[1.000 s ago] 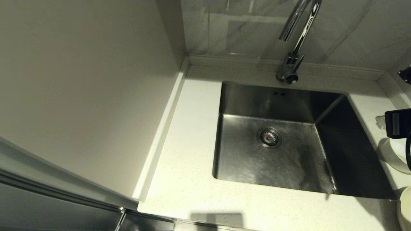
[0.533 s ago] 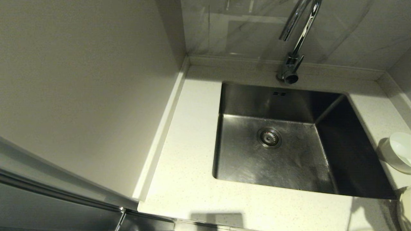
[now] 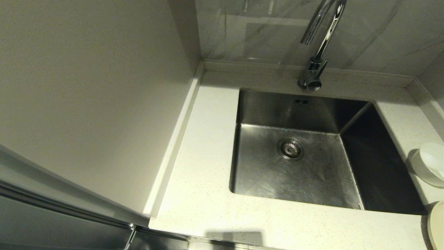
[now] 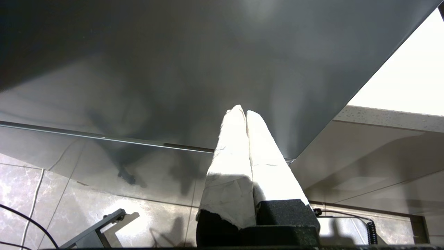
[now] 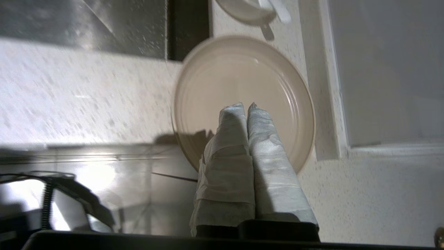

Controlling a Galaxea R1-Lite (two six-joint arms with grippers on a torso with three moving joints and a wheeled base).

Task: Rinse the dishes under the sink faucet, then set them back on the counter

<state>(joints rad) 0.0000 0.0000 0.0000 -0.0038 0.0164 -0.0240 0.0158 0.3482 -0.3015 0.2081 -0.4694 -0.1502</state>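
The small white bowl (image 3: 430, 163) stands on the counter (image 3: 204, 166) right of the sink (image 3: 263, 173), with the white spoon (image 5: 277, 10) resting in it. The cream plate (image 5: 242, 93) lies on the counter nearer me; only its edge (image 3: 437, 225) shows in the head view. My right gripper (image 5: 246, 106) hovers over the plate, shut and empty, apart from it. The chrome faucet (image 3: 317, 59) rises behind the sink, and no water shows. My left gripper (image 4: 242, 111) is shut and empty, parked low beside a dark cabinet front, away from the sink.
A tall pale panel (image 3: 86, 86) walls off the counter's left side. A raised rim (image 3: 347, 74) runs along the back and right. The sink's drain strainer (image 3: 290, 148) sits mid-basin. A tiled floor (image 4: 69, 201) lies below the left gripper.
The right gripper has shut and pulled back out of the head view from above the bowl, leaving the bowl on the counter. It now hovers over the plate.
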